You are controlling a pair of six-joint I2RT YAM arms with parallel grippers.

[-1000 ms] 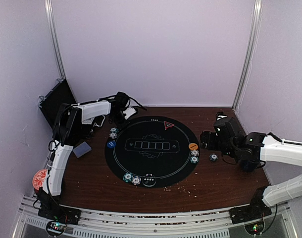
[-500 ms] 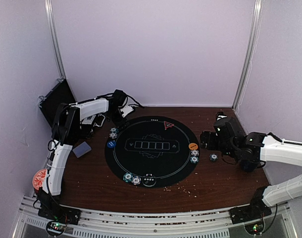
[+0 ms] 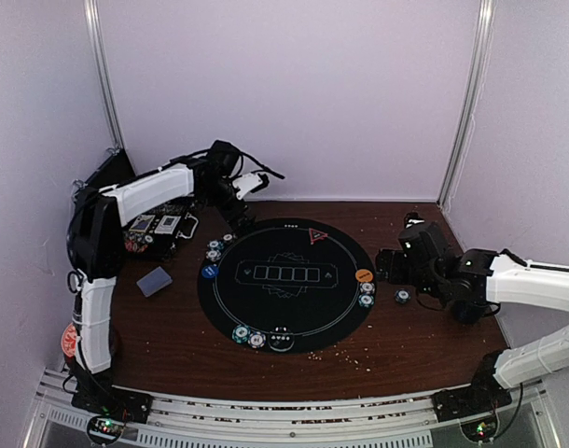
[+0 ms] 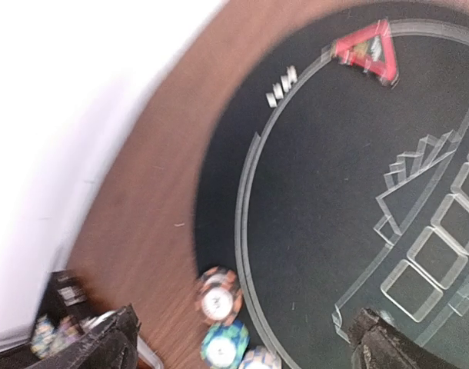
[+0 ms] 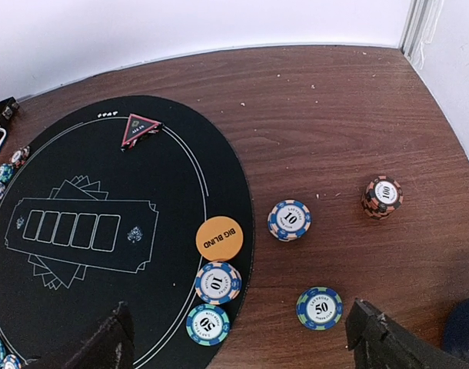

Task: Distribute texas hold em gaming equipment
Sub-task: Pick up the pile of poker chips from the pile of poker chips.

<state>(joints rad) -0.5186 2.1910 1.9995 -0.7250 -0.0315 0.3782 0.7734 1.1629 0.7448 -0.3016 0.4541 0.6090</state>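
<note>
Black round mat [image 3: 266, 313] sits mid-table [image 3: 173, 345], with your gear spread around its rim. Red triangle marker [image 3: 315, 235] lies on the far edge. Orange button [image 5: 218, 237], marked BIG BLIND, is on the right rim. Two striped chips [image 5: 217, 282] sit just nearside of it, on the mat's edge. Three more things lie off the mat on bare wood to the right: a 10 chip [image 5: 289, 220], a teal 50 chip [image 5: 320, 307] and a short 100 stack [image 5: 382, 197]. Blue button [image 3: 209, 272] is at the left rim, with the left-rim chips [image 3: 214, 249] just beyond it. A near-rim pair [image 3: 240, 333] sits at the mat's near edge. Grey-blue cards [image 3: 155, 281] lie on the table, left of the mat.

Your left jaws hang released above the mat's far-left side, wide apart, nothing in them; that wrist view is blurred. Your right jaws are released too, wide and empty, over the table just right of the mat. Red-topped can [image 3: 72, 338] sits at the near-left edge.
</note>
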